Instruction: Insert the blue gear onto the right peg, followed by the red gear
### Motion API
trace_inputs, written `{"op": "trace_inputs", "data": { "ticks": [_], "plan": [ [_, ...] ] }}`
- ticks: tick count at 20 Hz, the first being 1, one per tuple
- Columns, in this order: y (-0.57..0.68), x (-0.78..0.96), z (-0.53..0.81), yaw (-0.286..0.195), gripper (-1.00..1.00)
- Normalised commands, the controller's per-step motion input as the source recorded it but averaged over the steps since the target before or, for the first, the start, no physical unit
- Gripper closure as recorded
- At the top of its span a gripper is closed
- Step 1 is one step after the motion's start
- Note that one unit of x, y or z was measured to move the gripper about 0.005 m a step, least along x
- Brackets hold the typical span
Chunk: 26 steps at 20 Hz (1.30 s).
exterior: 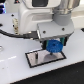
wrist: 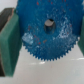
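My gripper [exterior: 54,44] is shut on the blue gear [exterior: 54,47], a bright-blue toothed disc held just above the grey black-rimmed plate [exterior: 39,61]. In the wrist view the blue gear [wrist: 46,37] fills the space between my two green fingers [wrist: 10,41], with a dark hole in its flat face. A thin dark pin [exterior: 40,55] stands on the plate toward the exterior view's left. The right peg is partly hidden under the gear and gripper. The red gear is out of view.
The plate lies on a white table [exterior: 15,70]. A black cable [exterior: 12,34] runs across from the exterior view's left to the arm. The arm's white body [exterior: 40,15] fills the top of the exterior view.
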Motion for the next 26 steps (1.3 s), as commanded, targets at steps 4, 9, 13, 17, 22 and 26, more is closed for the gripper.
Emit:
{"op": "trace_inputs", "data": {
  "ticks": [4, 9, 13, 17, 22, 26],
  "plan": [
    [-0.01, 0.23, 0.32, 0.000, 1.00],
    [-0.15, 0.30, 0.16, 0.000, 1.00],
    [-0.08, 0.13, 0.02, 0.000, 1.00],
    [-0.05, 0.18, -0.04, 0.000, 1.00],
    [-0.01, 0.13, -0.04, 0.000, 1.00],
    [-0.04, 0.08, -0.14, 0.000, 1.00]
  ]
}}
